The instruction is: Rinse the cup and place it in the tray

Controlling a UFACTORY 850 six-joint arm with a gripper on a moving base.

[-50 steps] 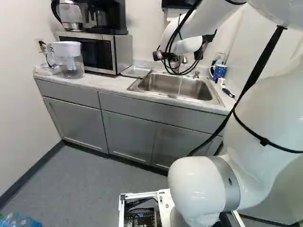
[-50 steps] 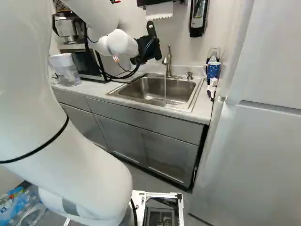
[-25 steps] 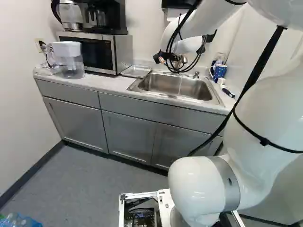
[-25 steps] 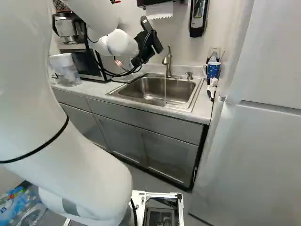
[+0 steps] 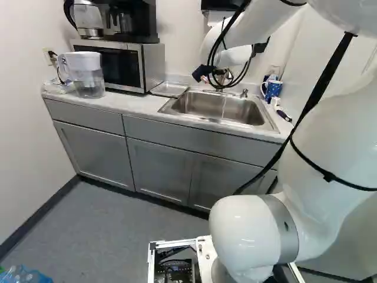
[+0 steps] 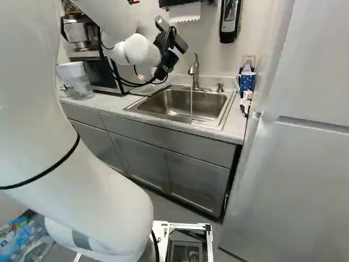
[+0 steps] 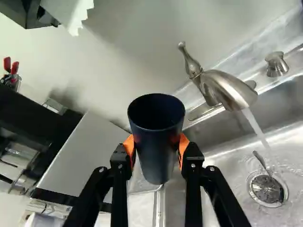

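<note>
Wrist view: dark blue cup (image 7: 156, 142) held between the orange pads (image 7: 183, 145) of the tool (image 6: 169, 43), one pad against each side; state of tool: clenched on the cup. Cup's open mouth visible, body narrowing toward the base. Faucet (image 7: 229, 90) just beside the cup, apart from it. Water stream (image 7: 255, 125) runs from the faucet into the sink (image 6: 219, 121), apart from the cup; drain strainer (image 7: 266, 189) lies near where it lands. Right base view: tool in the upper middle of the frame, above the sink's left end, left of the faucet. Left base view: shallow metal tray (image 5: 169, 89), upper middle of the frame, on the desk (image 5: 135, 103) between microwave (image 5: 121, 63) and sink. Water pitcher (image 5: 88, 75) at upper left, in front of the microwave. Blue spotted mug (image 5: 273, 89) at upper right, on the desk beside the sink.
</note>
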